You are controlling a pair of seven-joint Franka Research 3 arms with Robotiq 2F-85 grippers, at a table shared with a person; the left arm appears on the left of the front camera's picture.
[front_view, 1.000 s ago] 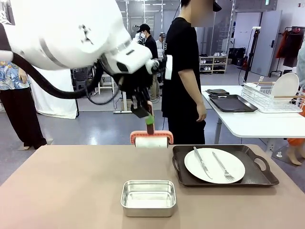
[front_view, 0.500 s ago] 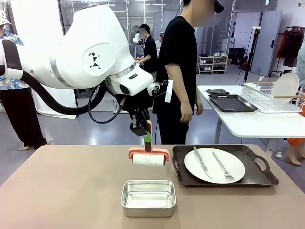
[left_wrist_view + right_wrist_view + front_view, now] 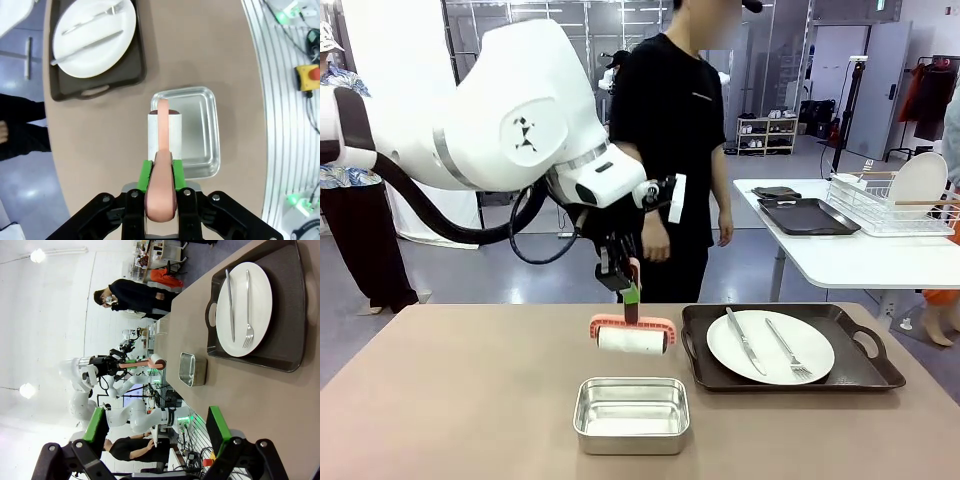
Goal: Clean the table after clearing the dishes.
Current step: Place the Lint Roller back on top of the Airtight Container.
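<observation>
On the brown table point(image 3: 460, 400), a white plate point(image 3: 770, 346) with a knife and fork lies in a dark handled tray point(image 3: 865, 375) at the right. My left gripper point(image 3: 631, 291) is shut on the pink handle of a white roller point(image 3: 632, 341), which hangs low just behind the steel pan. The left wrist view has that gripper point(image 3: 161, 172) clamping the handle, with the roller point(image 3: 164, 131) over the pan's edge and the plate point(image 3: 95, 37) farther off. My right gripper point(image 3: 156, 427) stands open and holds nothing, well back from the plate point(image 3: 245, 307) and tray point(image 3: 292, 305).
A shiny steel pan point(image 3: 631, 414) sits near the table's front middle. A person in black point(image 3: 670, 150) stands at the far edge behind my left arm. At the right, a white side table point(image 3: 880, 255) carries a wire rack point(image 3: 895, 210) and dark trays.
My left gripper has lowered the roller and drawn it nearer the pan. The person has stepped left, now behind the arm.
</observation>
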